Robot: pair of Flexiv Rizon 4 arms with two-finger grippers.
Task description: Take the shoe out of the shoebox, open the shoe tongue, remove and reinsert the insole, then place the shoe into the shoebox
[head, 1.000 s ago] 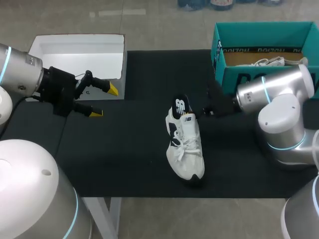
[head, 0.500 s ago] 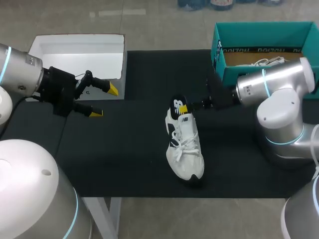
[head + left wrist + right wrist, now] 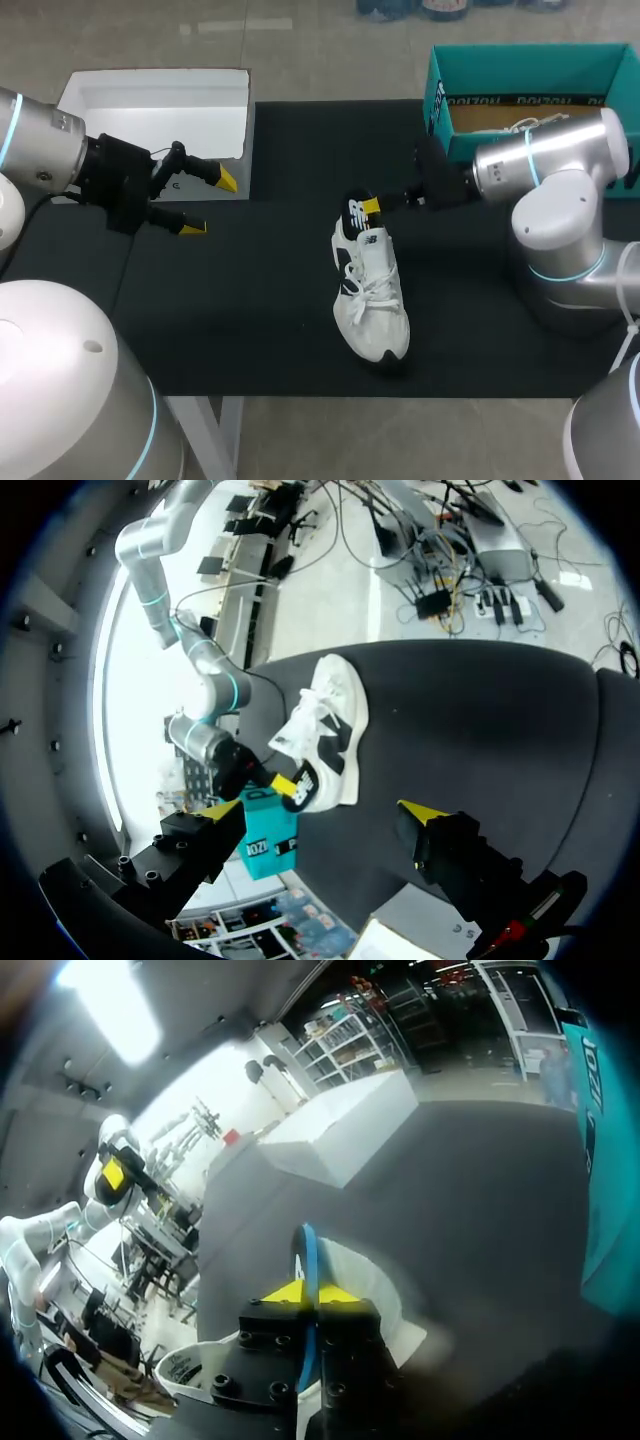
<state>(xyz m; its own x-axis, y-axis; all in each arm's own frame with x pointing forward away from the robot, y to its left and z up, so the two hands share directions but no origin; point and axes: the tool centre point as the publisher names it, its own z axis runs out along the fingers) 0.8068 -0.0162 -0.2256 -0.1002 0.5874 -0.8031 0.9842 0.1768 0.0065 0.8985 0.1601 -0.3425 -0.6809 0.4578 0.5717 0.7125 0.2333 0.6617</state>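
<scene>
Right claw (image 3: 371,206) pinches shoe (image 3: 372,300) insole — white logo (image 3: 357,212) on black.

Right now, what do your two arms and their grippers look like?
The left arm and right arm are rounded silver-grey tubes with white joints, each ringed by a glowing light-blue band. The left gripper and right gripper are black, blocky bodies with slim fingers ending in bright yellow wedge tips. A black cable loops by the left wrist.

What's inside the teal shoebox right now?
A white shoe with laces lies inside the teal shoebox, on a brown floor. My right arm covers the box's near part.
</scene>
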